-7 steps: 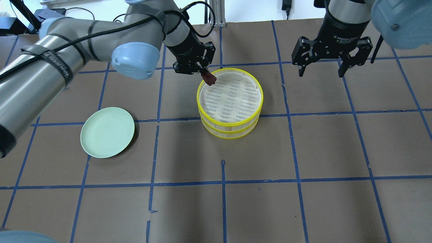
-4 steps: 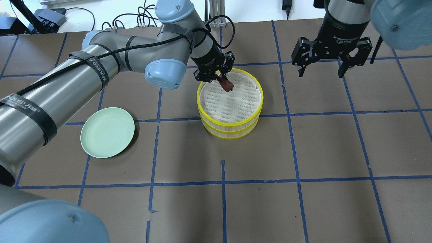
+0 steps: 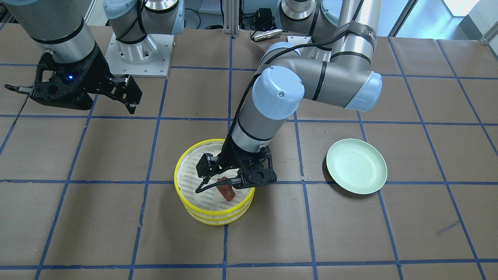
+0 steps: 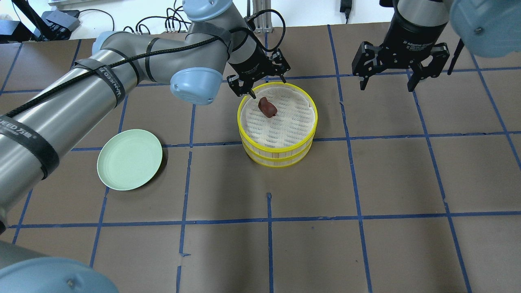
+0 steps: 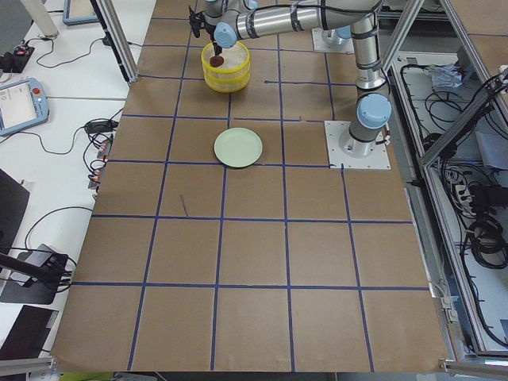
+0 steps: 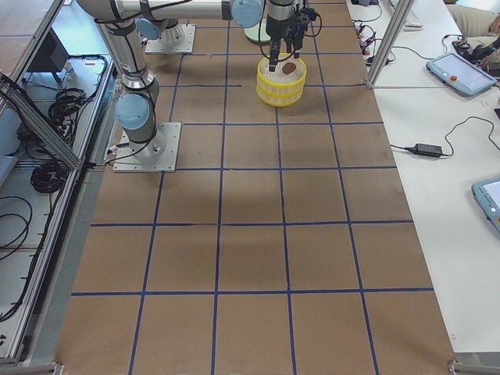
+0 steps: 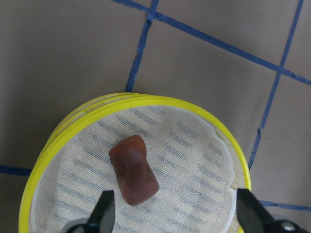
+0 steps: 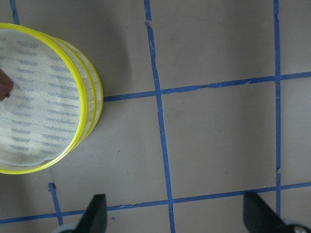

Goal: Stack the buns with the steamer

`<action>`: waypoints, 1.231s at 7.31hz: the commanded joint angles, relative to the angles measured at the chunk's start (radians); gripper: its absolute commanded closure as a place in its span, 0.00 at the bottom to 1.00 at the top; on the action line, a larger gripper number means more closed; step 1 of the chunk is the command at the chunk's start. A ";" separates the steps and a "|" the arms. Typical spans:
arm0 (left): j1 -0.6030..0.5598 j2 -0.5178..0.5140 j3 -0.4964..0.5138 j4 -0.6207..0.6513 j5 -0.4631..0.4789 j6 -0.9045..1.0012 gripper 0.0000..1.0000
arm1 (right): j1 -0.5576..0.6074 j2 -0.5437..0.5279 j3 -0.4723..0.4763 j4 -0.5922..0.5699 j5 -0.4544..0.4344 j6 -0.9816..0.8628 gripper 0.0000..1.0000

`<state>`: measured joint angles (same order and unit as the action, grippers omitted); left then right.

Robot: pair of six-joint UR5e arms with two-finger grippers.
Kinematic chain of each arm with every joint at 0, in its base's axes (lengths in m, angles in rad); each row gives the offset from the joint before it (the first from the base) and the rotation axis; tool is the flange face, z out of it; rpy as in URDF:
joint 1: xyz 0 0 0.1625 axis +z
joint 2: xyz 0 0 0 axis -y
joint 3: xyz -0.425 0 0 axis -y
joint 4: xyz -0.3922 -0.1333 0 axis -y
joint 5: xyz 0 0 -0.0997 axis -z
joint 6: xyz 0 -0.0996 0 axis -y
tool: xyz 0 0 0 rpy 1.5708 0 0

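The steamer is two yellow-rimmed trays stacked one on the other, the upper (image 4: 277,151) on the lower (image 4: 279,163), near the table's middle. The dark red-brown bun (image 4: 267,107) lies on the upper tray's white liner a little far-left of its middle, and it also shows in the left wrist view (image 7: 133,170). My left gripper (image 4: 268,88) is open just above the bun, a finger on each side, not touching it. My right gripper (image 4: 386,87) is open and empty, hovering to the right of the steamer. The white bun shows in no view.
A pale green plate (image 4: 129,165) lies empty on the table to the left of the steamer. Brown paper with blue tape lines covers the table. The left arm reaches across above the table's left half.
My left gripper moved further over the upper tray, opened and let go of the red-brown bun, which now lies on the liner. The right gripper stayed put.
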<state>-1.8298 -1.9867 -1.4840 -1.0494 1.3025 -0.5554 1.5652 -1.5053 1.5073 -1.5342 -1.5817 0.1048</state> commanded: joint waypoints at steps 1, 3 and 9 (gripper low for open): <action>0.120 0.124 0.002 -0.230 0.111 0.284 0.00 | -0.002 -0.001 -0.006 0.000 -0.007 -0.001 0.00; 0.265 0.274 -0.015 -0.447 0.188 0.509 0.00 | 0.006 -0.001 -0.006 0.008 -0.012 0.001 0.00; 0.290 0.371 0.005 -0.644 0.338 0.534 0.00 | 0.001 -0.016 0.001 0.009 -0.014 -0.001 0.00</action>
<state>-1.5549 -1.6220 -1.4888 -1.6803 1.6357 -0.0252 1.5670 -1.5191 1.5043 -1.5257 -1.5957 0.1043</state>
